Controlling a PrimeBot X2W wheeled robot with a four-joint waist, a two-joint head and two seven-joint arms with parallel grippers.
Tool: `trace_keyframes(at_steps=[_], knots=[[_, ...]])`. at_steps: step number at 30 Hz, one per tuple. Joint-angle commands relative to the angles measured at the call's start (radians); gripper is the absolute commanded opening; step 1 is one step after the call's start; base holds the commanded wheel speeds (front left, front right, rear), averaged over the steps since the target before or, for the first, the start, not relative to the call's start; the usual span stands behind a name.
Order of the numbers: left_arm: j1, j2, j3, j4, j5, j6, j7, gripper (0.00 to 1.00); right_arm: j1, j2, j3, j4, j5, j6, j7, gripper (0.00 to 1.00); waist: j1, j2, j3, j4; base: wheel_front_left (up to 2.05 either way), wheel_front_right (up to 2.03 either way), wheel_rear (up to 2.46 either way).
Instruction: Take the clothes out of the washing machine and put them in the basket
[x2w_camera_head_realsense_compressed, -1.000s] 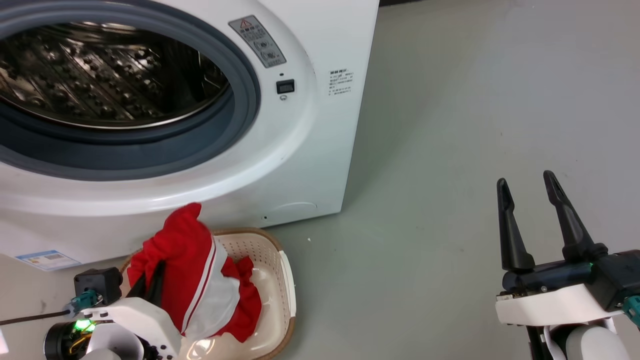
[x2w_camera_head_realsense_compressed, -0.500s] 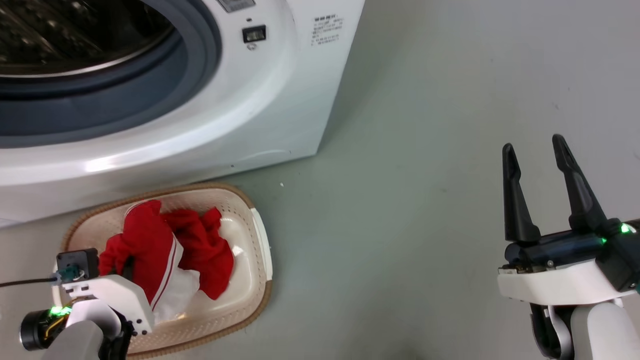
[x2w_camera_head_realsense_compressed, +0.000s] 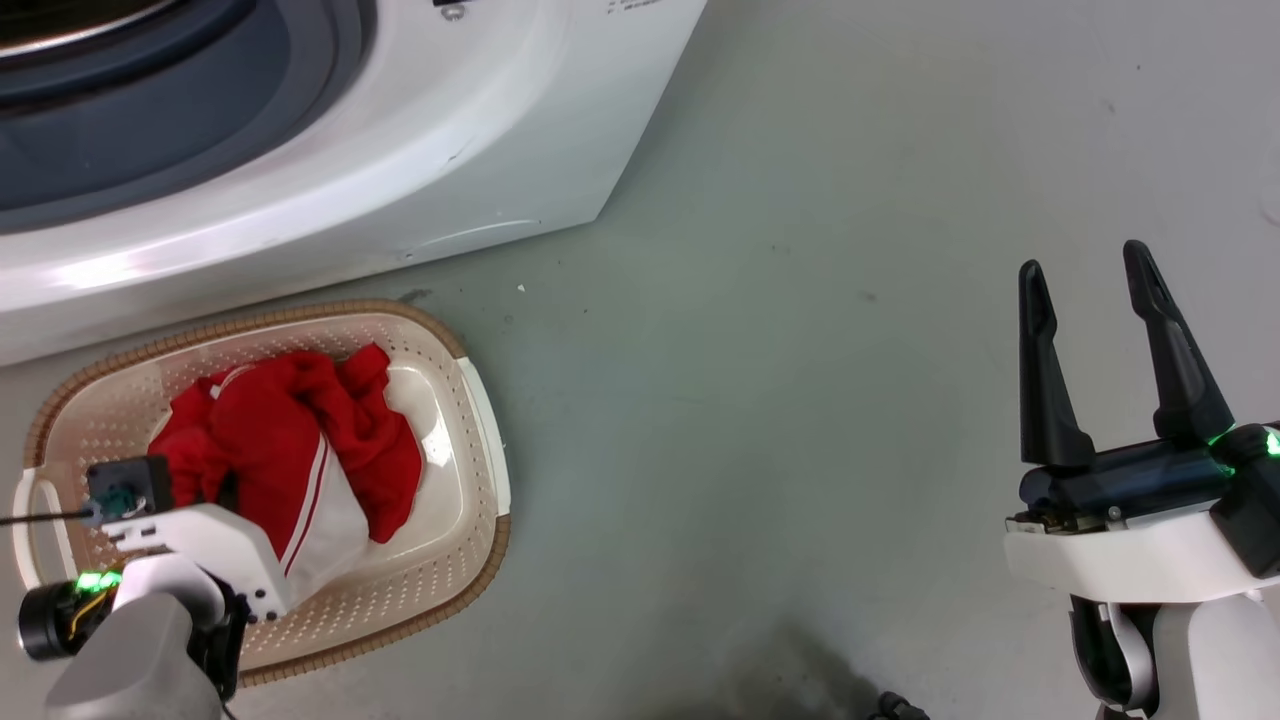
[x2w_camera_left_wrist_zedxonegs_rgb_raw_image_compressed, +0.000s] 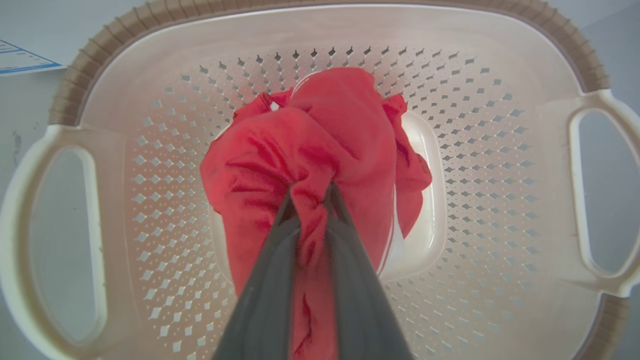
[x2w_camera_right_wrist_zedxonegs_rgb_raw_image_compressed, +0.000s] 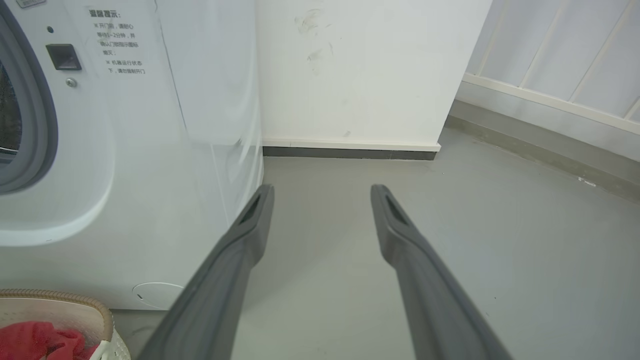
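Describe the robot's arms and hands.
The left hand and right hand each have two long tapering dark fingers above a white wrist shell. A green light glows at each wrist; a thin black cable leaves the left one.

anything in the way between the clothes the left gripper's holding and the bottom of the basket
Nothing visible. The left gripper is shut on the clothes, and the bundle is within the basket walls, directly over its base.

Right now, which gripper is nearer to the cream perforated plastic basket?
Left. The left gripper is over the basket, shut on the red fabric clothes. The right gripper is open above grey floor, far to its right.
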Motion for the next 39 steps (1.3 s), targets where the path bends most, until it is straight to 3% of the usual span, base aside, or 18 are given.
trace_keyframes(at_steps=[1, 6, 7, 8, 9, 16, 22, 29, 34, 39], knots=[[-0.023, -0.002, -0.001, 0.009, 0.007, -0.004, -0.006, 0.00, -0.015, 0.002, -0.003, -0.008, -0.006, -0.001, -0.002, 1.00, -0.0002, 0.0000, 0.017, 0.004, 0.00, 0.00, 0.00], [-0.055, -0.017, -0.016, 0.048, 0.026, -0.013, -0.015, 0.00, -0.018, 0.001, -0.002, -0.007, -0.016, -0.001, -0.002, 1.00, -0.0002, 0.0000, 0.025, 0.009, 0.00, 0.00, 0.00], [-0.062, -0.026, -0.014, 0.064, 0.031, -0.016, -0.018, 0.18, -0.021, 0.001, 0.003, -0.003, -0.012, -0.001, -0.002, 1.00, -0.0002, 0.0000, 0.022, 0.011, 0.00, 0.00, 0.00], [-0.063, -0.026, -0.014, 0.067, 0.036, -0.011, -0.019, 0.84, -0.021, 0.001, 0.005, 0.000, -0.012, -0.001, -0.002, 1.00, -0.0002, 0.0000, 0.018, 0.013, 0.00, 0.00, 0.00], [-0.065, -0.026, -0.012, 0.061, 0.040, -0.005, -0.019, 1.00, -0.020, 0.001, 0.007, 0.002, -0.014, -0.001, -0.002, 1.00, -0.0002, 0.0000, 0.013, 0.016, 0.00, 0.00, 0.00], [-0.007, -0.039, 0.027, -0.019, 0.068, 0.007, -0.018, 1.00, -0.015, 0.001, 0.008, 0.033, -0.027, -0.001, -0.002, 1.00, -0.0002, 0.0000, -0.064, 0.040, 0.00, 0.00, 0.00], [0.056, -0.049, 0.089, -0.181, 0.135, 0.018, -0.018, 1.00, 0.007, 0.001, -0.012, 0.075, -0.036, -0.001, -0.002, 1.00, -0.0002, 0.0000, -0.174, 0.091, 0.00, 0.00, 0.00], [0.163, -0.065, 0.212, -0.449, 0.251, 0.033, -0.018, 1.00, 0.047, 0.001, -0.020, 0.133, -0.045, -0.001, -0.002, 1.00, -0.0002, 0.0000, -0.318, 0.160, 0.00, 0.00, 0.00], [0.292, -0.103, 0.323, -0.678, 0.346, 0.054, -0.019, 1.00, 0.072, 0.001, -0.032, 0.153, -0.044, -0.001, -0.002, 1.00, -0.0002, 0.0000, -0.407, 0.198, 0.00, 0.00, 0.00], [0.425, -0.157, 0.403, -0.876, 0.433, 0.046, -0.018, 1.00, 0.107, 0.001, -0.041, 0.165, -0.056, -0.001, -0.002, 1.00, -0.0002, 0.0000, -0.483, 0.230, 0.00, 0.00, 0.00]])
